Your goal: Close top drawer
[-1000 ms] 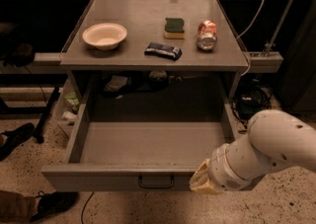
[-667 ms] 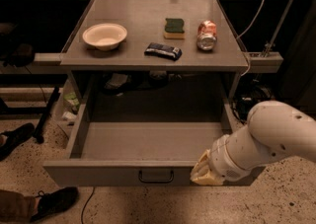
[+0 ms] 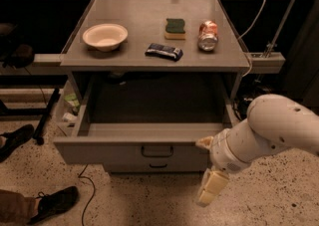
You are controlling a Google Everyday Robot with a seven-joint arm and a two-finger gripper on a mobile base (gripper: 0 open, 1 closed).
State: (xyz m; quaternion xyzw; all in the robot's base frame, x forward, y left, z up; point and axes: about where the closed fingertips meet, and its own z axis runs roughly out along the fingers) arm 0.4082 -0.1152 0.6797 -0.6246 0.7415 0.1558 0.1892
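Observation:
The top drawer is a wide grey box under the table top, pulled out partway, with a few things at the back inside. Its flat front carries a small dark bar handle. My gripper is at the right end of the drawer front. Its fingers are spread apart: the upper fingertip rests against the front's top edge, and the lower one hangs below the drawer. It holds nothing. My white arm reaches in from the right.
On the table top are a cream bowl, a green sponge, a soda can and a dark packet. A lower drawer sits beneath. A person's shoes and a cable lie at the left.
The drawer has slid back toward the cabinet, with less of it sticking out. My gripper has moved forward with the drawer front, and its fingers now stand apart.

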